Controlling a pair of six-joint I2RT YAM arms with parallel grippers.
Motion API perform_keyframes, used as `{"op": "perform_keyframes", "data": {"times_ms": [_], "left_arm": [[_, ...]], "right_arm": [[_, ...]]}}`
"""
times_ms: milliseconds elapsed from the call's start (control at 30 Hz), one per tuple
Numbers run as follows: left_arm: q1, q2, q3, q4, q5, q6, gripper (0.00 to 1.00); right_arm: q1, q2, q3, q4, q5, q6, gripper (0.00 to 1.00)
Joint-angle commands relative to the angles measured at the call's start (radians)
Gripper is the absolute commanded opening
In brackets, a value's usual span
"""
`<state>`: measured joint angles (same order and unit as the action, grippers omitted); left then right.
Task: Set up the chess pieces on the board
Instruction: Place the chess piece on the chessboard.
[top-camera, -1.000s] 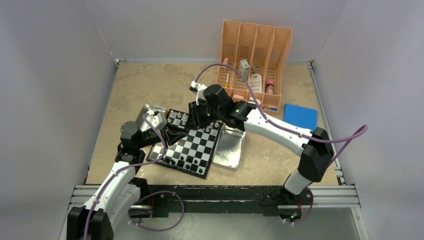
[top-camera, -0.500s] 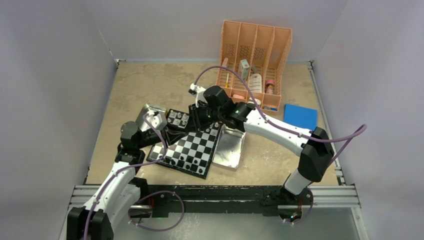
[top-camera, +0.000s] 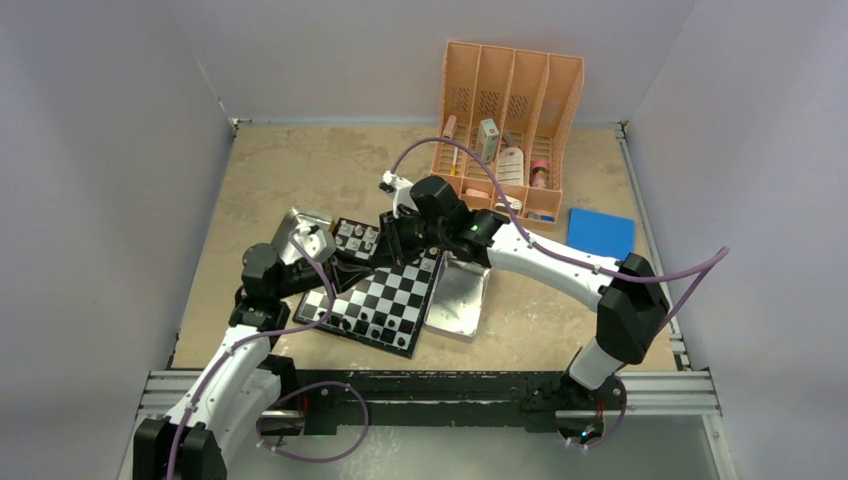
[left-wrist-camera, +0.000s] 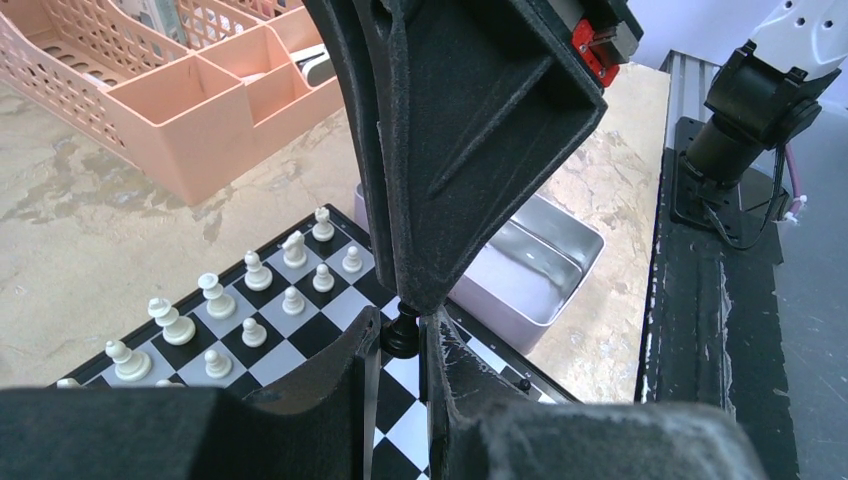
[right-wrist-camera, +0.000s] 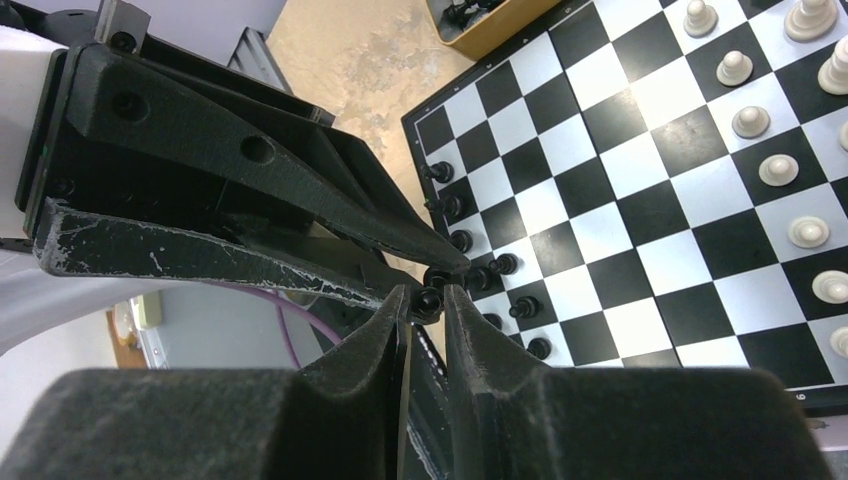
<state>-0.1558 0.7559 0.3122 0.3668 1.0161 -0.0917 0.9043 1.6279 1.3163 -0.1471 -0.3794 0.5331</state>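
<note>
The step in hand looks like a hand-over of one small black chess piece (left-wrist-camera: 402, 330) above the black-and-white checked square board (top-camera: 390, 300). The board lies on the beige stone-patterned table (top-camera: 300, 170) between the two arms. The left claw (left-wrist-camera: 403, 352) is clamped on the piece's base and holds it upright over the middle of the board. The right claw (right-wrist-camera: 427, 312) reaches in from above, its fingers narrowly apart on either side of the same piece. I cannot tell whether they press it yet.

In my judgement, the right claw needs a firm pinch on the piece's upper part before the left claw lets go. The piece then wants lowering onto a free square among the black ranks. It should not brush its neighbours, which stand close together.

Counted:
- One board, and one piece between the claws.
- Eight black pieces (right-wrist-camera: 461, 240) standing on the board in the right wrist view, in two loose rows.
- At least eleven silvery-white pieces (left-wrist-camera: 211, 295) in the left wrist view: six tall ones behind five pawns, with more cut off at the frame edge.
- Two shiny silver metal trays, one (top-camera: 462, 305) just beside the board's right side and the other (top-camera: 293, 222) at its far-left corner.
- One peach plastic slotted organizer (top-camera: 510, 110) at the back of the table.
- One flat blue rectangular pad (top-camera: 601, 232) to the right.
</note>
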Motion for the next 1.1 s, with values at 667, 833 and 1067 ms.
{"op": "perform_keyframes", "data": {"times_ms": [667, 833, 1067], "left_arm": [[-0.01, -0.066, 0.101, -0.222, -0.101, 0.073, 0.52], [-0.01, -0.137, 0.13, -0.328, -0.147, 0.011, 0.57], [-0.01, -0.266, 0.269, -0.578, -0.255, -0.163, 0.63]], "right_arm": [[0.008, -0.052, -0.045, 0.08, 0.085, 0.08, 0.09], [0.008, -0.026, -0.019, 0.062, 0.197, 0.036, 0.1], [0.042, 0.02, 0.005, 0.031, 0.307, 0.02, 0.09]]}}
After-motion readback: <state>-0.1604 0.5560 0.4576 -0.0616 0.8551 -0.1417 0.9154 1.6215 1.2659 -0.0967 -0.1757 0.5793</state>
